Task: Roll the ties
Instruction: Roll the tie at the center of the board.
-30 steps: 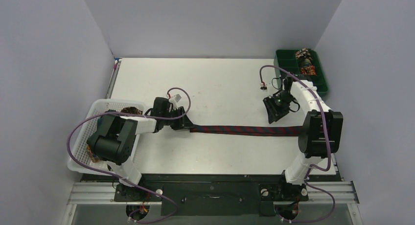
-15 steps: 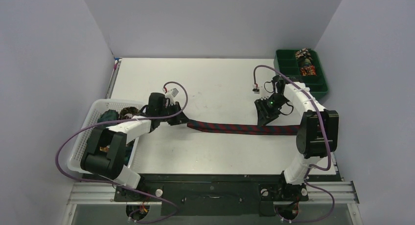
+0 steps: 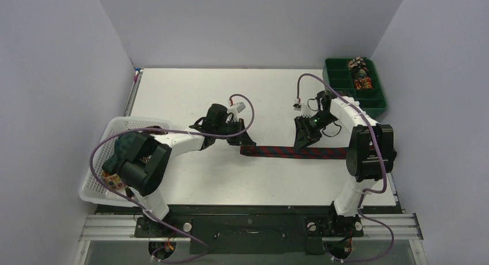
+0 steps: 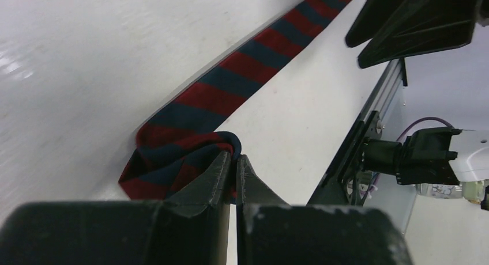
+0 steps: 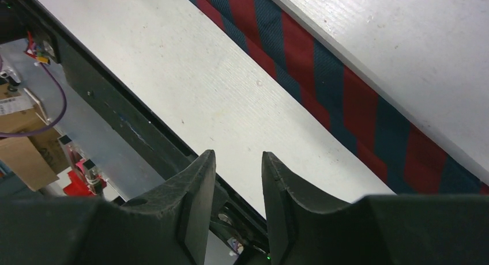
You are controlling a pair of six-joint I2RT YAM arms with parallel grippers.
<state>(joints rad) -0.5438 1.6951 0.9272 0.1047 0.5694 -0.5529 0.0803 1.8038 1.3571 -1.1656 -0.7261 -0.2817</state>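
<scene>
1. Tie position: striped tie [image 3: 305, 152], navy with red diagonals, lies flat on the bench [image 3: 190, 92]. It runs left to right across the near-right part of the bench.
2. Left tool [image 3: 247, 145]: fingers together, clamped on the striped tie's left end. In the left wrist view that end is folded over on itself right at the fingertips [image 4: 213, 173]. The rest of the fabric runs straight away across the bench.
3. Right tool [image 3: 303, 139]: jaws apart, nothing between them. It sits just above the striped tie, part-way along its length. In the right wrist view the stripes pass diagonally beyond the fingertips, with no contact visible.
4. Green tray [image 3: 326, 69] sits at the far-right corner of the bench, with rolled ties [image 3: 360, 72] in its back compartments.
5. White basket [image 3: 132, 121] sits at the near-left edge. A dark green tie [image 3: 122, 147] is bundled inside, partly hidden by the left arm.
</scene>
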